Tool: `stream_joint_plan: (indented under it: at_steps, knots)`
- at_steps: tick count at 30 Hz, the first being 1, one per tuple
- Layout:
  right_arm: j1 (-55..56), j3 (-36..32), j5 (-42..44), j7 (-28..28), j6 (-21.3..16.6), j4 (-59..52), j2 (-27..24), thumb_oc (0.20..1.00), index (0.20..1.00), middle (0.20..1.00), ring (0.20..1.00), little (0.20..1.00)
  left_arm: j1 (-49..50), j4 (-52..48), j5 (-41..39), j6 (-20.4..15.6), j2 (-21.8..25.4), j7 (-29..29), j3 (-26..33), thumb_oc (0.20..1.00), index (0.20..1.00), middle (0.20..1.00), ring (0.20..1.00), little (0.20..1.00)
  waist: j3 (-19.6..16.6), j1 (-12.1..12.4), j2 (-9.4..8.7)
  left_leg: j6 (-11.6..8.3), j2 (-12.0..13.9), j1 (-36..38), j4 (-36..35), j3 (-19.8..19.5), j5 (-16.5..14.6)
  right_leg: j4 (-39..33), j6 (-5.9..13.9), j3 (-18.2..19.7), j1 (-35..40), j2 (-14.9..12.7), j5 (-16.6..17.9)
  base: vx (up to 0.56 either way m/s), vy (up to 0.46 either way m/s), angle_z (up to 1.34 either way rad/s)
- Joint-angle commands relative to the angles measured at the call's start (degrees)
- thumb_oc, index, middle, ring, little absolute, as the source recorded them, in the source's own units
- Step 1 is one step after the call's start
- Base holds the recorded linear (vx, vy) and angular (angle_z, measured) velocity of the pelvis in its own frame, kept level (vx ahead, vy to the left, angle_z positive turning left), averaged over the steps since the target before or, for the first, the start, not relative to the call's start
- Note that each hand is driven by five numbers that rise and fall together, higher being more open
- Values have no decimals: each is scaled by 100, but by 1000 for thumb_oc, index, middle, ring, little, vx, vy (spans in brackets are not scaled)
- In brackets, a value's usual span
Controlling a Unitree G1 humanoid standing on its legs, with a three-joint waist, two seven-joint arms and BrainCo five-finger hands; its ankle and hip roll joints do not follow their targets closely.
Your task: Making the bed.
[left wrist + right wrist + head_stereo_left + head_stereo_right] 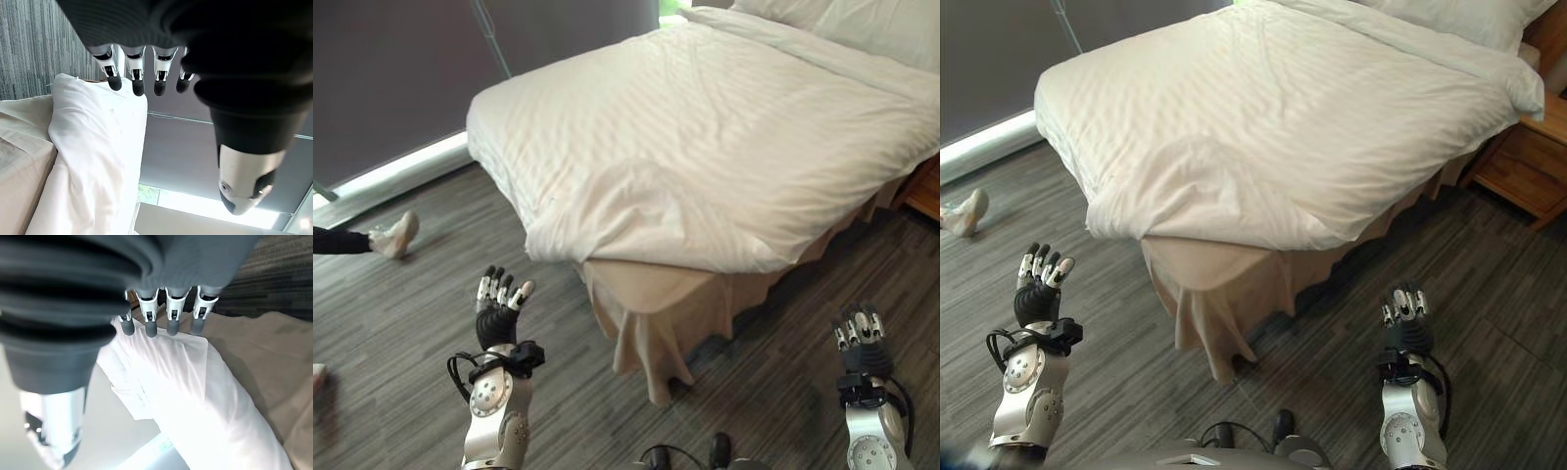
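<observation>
A white duvet [705, 147] covers the bed and is folded back from its near corner, where it bulges in a fold. Below that corner the beige bed skirt [651, 313] hangs in loose pleats to the floor. White pillows [862, 24] lie at the far right end. My left hand [499, 305] is raised over the floor to the left of the corner, fingers straight, holding nothing. My right hand [860, 338] is raised well above the floor at the lower right, short of the bed's long side, open and empty. In the wrist views each hand's fingers [138, 78] [168, 316] point at the duvet [98, 147] [195, 396].
A person's shoe [396, 235] and dark trouser leg show on the floor at the far left. A dark curtain [391, 78] hangs behind the bed's foot. A wooden nightstand [1528, 162] stands at the right. The grey plank floor [401, 333] lies around the corner.
</observation>
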Motion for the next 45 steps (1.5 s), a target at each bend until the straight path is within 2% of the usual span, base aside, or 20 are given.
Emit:
stream_joint_plan:
  at_steps: [1,5,6,7,9,11,12,13,14,15,16,18,21,22,24,26,31,36,42,45]
  knots:
    - [-474,-246,-264,-27,-339,312,-154,1000,1000,1000,1000,1000,36,-203,88,-284,319,-123,319,1000,1000,1000,1000,1000,-428,61,-157,-84,-53,-130,47,-178,100,252,149,140,398,-132,-555,105,129,4]
    - [-734,-373,-660,-120,-342,653,-521,1000,1000,1000,1000,1000,96,-162,107,-289,383,-203,379,1000,1000,1000,1000,1000,-453,177,-223,-54,-99,-158,-44,-295,116,198,202,64,384,-167,-527,83,117,20]
    - [-1202,-404,-936,-163,-273,1339,-1246,1000,1000,1000,1000,1000,185,-154,110,-279,553,-320,332,1000,1000,1000,1000,1000,-428,394,-352,-33,-134,-259,-44,-428,130,166,246,-51,346,-198,-489,76,120,48]
    - [-1362,-342,-915,-234,-280,1468,-1390,1000,1000,1000,1000,1000,198,-165,90,-261,573,-342,295,1000,1000,1000,1000,1000,-416,426,-366,-25,-147,-287,-44,-473,132,159,252,-73,332,-204,-476,87,147,36]
    - [-1856,-166,-1226,-174,-100,2122,-2183,1000,1000,1000,1000,1000,310,-205,79,-228,723,-451,211,1000,1000,1000,1000,1000,-353,610,-478,-21,-176,-379,-44,-574,142,117,283,-171,304,-211,-427,29,66,30]
    - [-2166,15,-1261,-169,-98,2364,-2402,1000,1000,1000,1000,1000,342,-250,56,-217,749,-491,199,1000,1000,1000,1000,1000,-313,643,-497,-17,-185,-437,-44,-614,153,103,293,-203,273,-215,-404,-5,41,34]
    - [-2745,400,-1739,-196,37,2819,-2952,1000,1000,1000,1000,1000,455,-292,-9,-207,862,-585,90,1000,1000,1000,1000,1000,-192,827,-588,-19,-196,-579,-44,-698,190,87,309,-270,180,-212,-345,-17,60,34]
    - [-3037,672,-1981,-117,72,3010,-3221,1000,1000,1000,1000,1000,484,-276,-50,-197,886,-646,42,1000,1000,1000,1000,1000,-149,858,-614,-22,-195,-656,-43,-729,215,82,310,-303,123,-202,-322,-16,59,30]
    - [-3047,681,-1979,-115,69,3017,-3223,1000,1000,1000,1000,1000,484,-276,-50,-198,882,-647,46,1000,1000,1000,1000,1000,-150,852,-612,-22,-195,-659,-43,-730,215,83,309,-304,120,-202,-322,1,38,12]
    - [-3490,1040,-2240,-7,154,3349,-3643,1000,1000,1000,1000,1000,547,-221,-97,-156,974,-781,-119,1000,1000,1000,1000,1000,-64,961,-698,-30,-187,-731,-14,-778,217,55,317,-357,99,-192,-298,-20,30,18]
    - [-4320,1448,-2281,-224,197,4081,-3763,1000,1000,1000,1000,1000,626,-183,-209,-94,1014,-895,-327,1000,1000,1000,1000,1000,20,1051,-771,-33,-201,-894,1,-873,253,-4,316,-454,16,-168,-242,-23,38,27]
    - [-5386,2136,-2551,-233,280,4833,-4110,1000,1000,1000,1000,1000,600,166,-270,-22,1160,-985,-554,1000,1000,1000,1000,1000,116,1161,-869,-43,-208,-1060,43,-953,279,-41,320,-529,-80,-150,-199,-20,30,35]
    - [-6169,2644,-2729,-283,300,5144,-4139,1000,1000,1000,1000,1000,481,705,-340,49,1211,-1025,-823,1000,1000,1000,1000,1000,232,1220,-935,-56,-214,-1233,94,-1025,313,-65,324,-609,-180,-142,-164,-24,20,21]
    - [-6901,3208,-2931,-262,354,5294,-4253,1000,1000,1000,1000,1000,280,1357,-475,146,1262,-1126,-1184,1000,1000,1000,1000,1000,357,1270,-992,-65,-215,-1458,169,-1120,342,-42,323,-680,-353,-139,-148,-35,17,20]
    - [-7145,3371,-3038,-317,368,5460,-4256,1000,1000,1000,1000,1000,188,1614,-490,181,1254,-1156,-1329,1000,1000,1000,1000,1000,382,1274,-1006,-68,-221,-1542,199,-1168,355,-33,322,-714,-411,-137,-137,-13,26,43]
    - [-7953,3947,-3587,-467,452,5920,-4148,1000,1000,1000,1000,1000,-168,2839,-400,283,1114,-1181,-1769,1000,1000,1000,1000,1000,504,1339,-1058,-66,-220,-1660,253,-1241,358,-10,326,-766,-489,-132,-115,21,42,32]
    - [-8885,4766,-4518,-697,647,6304,-3919,1000,1000,1000,1000,1000,-453,4553,-220,360,842,-1112,-1935,1000,1000,1000,1000,1000,537,1380,-1195,-85,-202,-1844,227,-1248,410,-67,307,-716,-688,-92,-69,31,13,14]
    - [-9107,5246,-5327,-843,783,6440,-3928,1000,1000,1000,1000,1000,-672,5654,105,411,739,-1013,-1895,1000,1000,1000,1000,1000,630,1411,-1248,-122,-208,-2024,160,-1332,514,-70,301,-737,-888,-90,-45,25,-4,-1]
    - [-9134,5115,-5081,-941,805,6469,-3818,1000,1000,1000,1000,1000,-1026,6527,215,411,682,-865,-1761,1000,1000,1000,1000,1000,1049,1594,-1173,-271,-141,-2419,-44,-1288,770,-70,326,-682,-1431,-33,89,-8,-13,4]
    - [-9155,5251,-5230,-952,815,6365,-3534,1000,1000,1000,1000,1000,-1135,6652,201,374,602,-776,-1762,1000,1000,1000,1000,1000,1279,1610,-1159,-325,-104,-2855,-44,-1200,866,-70,373,-516,-1935,20,233,-26,44,-7]
